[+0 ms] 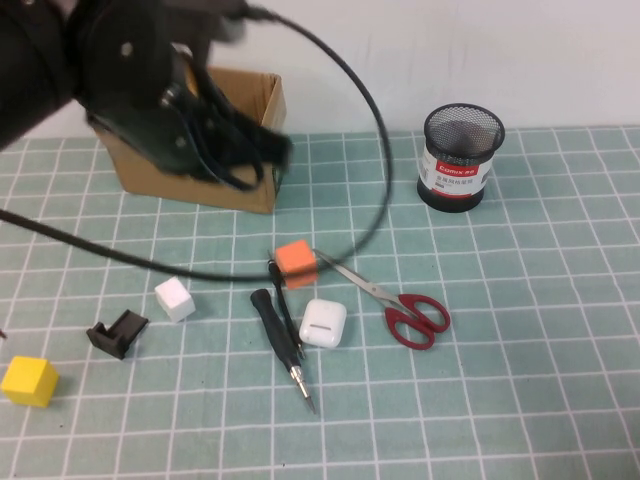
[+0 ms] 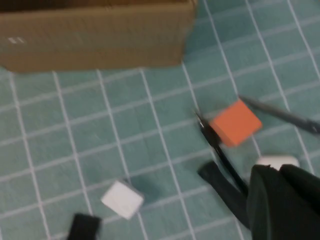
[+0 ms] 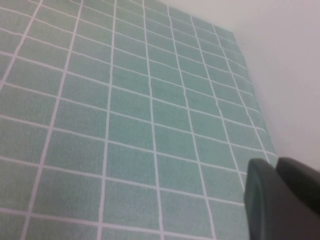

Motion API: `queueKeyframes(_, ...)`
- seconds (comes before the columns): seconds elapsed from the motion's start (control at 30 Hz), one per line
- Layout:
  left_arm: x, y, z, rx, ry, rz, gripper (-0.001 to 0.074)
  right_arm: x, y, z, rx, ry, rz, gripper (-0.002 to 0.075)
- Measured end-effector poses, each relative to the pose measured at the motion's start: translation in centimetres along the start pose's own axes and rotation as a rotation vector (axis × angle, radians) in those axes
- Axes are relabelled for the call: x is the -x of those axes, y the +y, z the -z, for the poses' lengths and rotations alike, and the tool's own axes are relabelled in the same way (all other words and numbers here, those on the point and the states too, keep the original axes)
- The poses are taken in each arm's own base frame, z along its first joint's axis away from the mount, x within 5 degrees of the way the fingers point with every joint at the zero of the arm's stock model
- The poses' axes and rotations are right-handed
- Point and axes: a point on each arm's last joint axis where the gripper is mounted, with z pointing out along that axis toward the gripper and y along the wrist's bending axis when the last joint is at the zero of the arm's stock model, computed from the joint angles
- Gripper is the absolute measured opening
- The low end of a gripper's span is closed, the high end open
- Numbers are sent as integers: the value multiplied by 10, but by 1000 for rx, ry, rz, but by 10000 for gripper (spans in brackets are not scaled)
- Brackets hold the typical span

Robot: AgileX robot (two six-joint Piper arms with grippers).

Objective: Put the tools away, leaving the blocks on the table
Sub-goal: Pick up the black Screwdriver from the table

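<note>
Red-handled scissors (image 1: 415,315) lie on the teal grid mat (image 1: 520,400), right of centre. The thick black screwdriver (image 1: 275,325) and the thin pen-like screwdriver (image 1: 286,305) lie side by side next to the orange cube (image 1: 295,262). The white cube (image 1: 174,298) and yellow cube (image 1: 28,380) sit to the left. The pliers are out of view. My left gripper (image 1: 275,150) hovers by the cardboard box's front right corner, shut and empty; in the left wrist view (image 2: 278,167) it is above the screwdrivers (image 2: 220,185). My right gripper (image 3: 274,165) is shut over bare mat.
An open cardboard box (image 1: 200,185) stands at the back left. A black mesh pen cup (image 1: 461,155) stands at the back right. A white earbud case (image 1: 323,323) lies beside the screwdrivers, and a small black bracket (image 1: 117,332) near the white cube. The left arm's cable loops over the mat.
</note>
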Motion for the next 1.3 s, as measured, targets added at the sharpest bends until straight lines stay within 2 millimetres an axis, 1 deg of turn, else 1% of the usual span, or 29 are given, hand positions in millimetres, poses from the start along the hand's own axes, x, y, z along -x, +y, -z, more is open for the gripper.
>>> queueKeyframes(0.13,-11,-16,0,-51,78,-36,0,0,0,0,0,0,0,-8)
queueKeyframes(0.3,-30,-31,-12,-71,152,-81,0,0,0,0,0,0,0,-8)
queueKeyframes(0.43,-46,-36,-23,-84,219,-89,-1,0,0,0,0,0,0,-8)
queueKeyframes(0.63,-60,-38,-37,-91,241,-94,-1,0,0,0,0,0,0,-8)
queueKeyframes(0.9,-71,-39,-49,-102,243,-95,-1,0,0,0,0,0,0,-8)
queueKeyframes(1.3,-69,-41,-52,-129,195,-137,-1,0,0,0,0,0,0,-8)
